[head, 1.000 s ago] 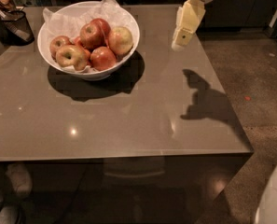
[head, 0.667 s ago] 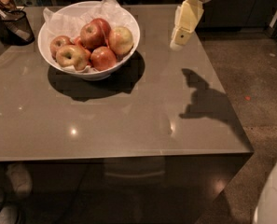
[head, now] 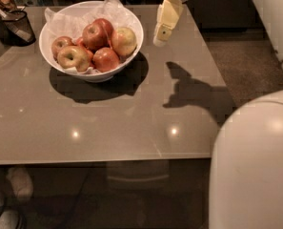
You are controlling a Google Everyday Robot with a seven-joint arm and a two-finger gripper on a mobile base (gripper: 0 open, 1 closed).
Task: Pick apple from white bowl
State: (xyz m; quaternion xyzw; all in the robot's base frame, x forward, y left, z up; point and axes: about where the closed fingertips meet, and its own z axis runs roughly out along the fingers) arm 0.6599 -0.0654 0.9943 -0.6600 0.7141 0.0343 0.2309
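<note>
The white bowl (head: 131, 25), lined with crinkled white paper, stands on the grey table at the back left and holds several apples. The apple (head: 124, 41), the palest one with yellow-green skin, lies at the bowl's right side, against the rim. Deep red apples (head: 94, 35) lie to its left, and a yellowish-red apple (head: 73, 57) sits at the front left. My gripper (head: 160, 38), pale yellow, hangs above the table just right of the bowl's rim, level with the apple and apart from it. It holds nothing that I can see.
A dark mesh cup (head: 17, 26) with utensils stands at the table's back left corner. The gripper's shadow (head: 191, 92) falls on the table (head: 107, 123). A large white rounded robot part (head: 255, 166) fills the lower right. Dark floor lies to the right.
My gripper has moved left, closer to the bowl's right rim. The white rounded robot part now fills much more of the lower right. The bowl and apples have not moved.
</note>
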